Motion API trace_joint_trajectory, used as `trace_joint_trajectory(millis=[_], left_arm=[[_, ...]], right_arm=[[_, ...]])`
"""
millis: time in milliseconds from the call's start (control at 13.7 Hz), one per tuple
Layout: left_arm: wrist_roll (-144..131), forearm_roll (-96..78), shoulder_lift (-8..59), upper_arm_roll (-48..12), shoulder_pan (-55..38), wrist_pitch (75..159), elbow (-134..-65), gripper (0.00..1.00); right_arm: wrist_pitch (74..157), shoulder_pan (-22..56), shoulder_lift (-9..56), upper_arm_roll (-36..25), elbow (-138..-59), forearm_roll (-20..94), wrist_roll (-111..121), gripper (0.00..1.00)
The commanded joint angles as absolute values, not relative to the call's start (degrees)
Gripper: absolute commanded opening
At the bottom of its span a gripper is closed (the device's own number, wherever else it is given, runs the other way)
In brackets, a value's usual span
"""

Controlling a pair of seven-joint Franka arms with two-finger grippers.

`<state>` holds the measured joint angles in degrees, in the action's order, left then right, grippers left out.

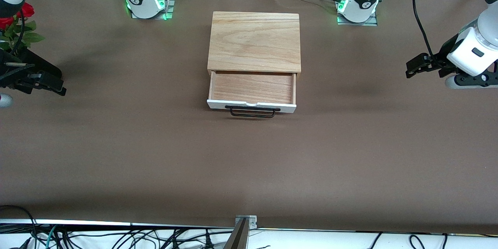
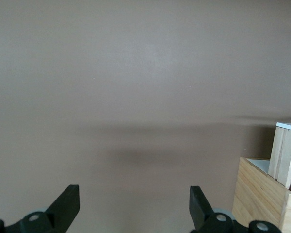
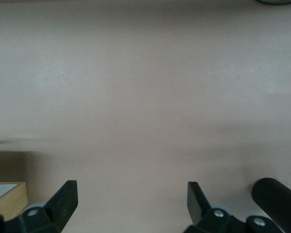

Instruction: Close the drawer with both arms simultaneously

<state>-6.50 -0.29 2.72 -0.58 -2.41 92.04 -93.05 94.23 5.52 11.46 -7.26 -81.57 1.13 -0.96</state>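
Observation:
The light-wood box point(image 1: 255, 41) stands mid-table near the arms' bases. Its drawer point(image 1: 253, 86) is pulled out toward the front camera and is empty, with its white front panel point(image 1: 218, 104) and black wire handle point(image 1: 253, 112) showing. My left gripper point(image 1: 413, 68) hangs open and empty over the cloth at the left arm's end of the table, well apart from the box. My right gripper point(image 1: 56, 87) hangs open and empty over the right arm's end. In the left wrist view the gripper point(image 2: 134, 206) is open, with the box point(image 2: 259, 194) and drawer end point(image 2: 286, 155) at the edge. In the right wrist view the gripper point(image 3: 131, 204) is open, with a box corner point(image 3: 7, 199).
A brown cloth point(image 1: 155, 155) covers the table. A red rose with green leaves point(image 1: 17, 23) stands at the right arm's end, close to the right arm. A black ribbed cylinder point(image 3: 279, 196) shows in the right wrist view. A metal bracket point(image 1: 246, 223) sits at the table's front edge.

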Motion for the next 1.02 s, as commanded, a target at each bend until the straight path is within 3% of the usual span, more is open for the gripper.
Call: trace_joint_trajectory(millis=[0,947], left_arm=[[-5.4,0.6,5.7,-0.8,-2.0,92.5,-90.9,1.0],[-5.4,0.5,6.2,-1.1,-1.1,92.8,-88.1,1.0]], right_arm=[[93.7,5.2,12.2,-7.0,-79.8,0.7,0.1,1.0],[93.9,5.2,12.3,-7.0,-79.8,0.7,0.4,1.0]])
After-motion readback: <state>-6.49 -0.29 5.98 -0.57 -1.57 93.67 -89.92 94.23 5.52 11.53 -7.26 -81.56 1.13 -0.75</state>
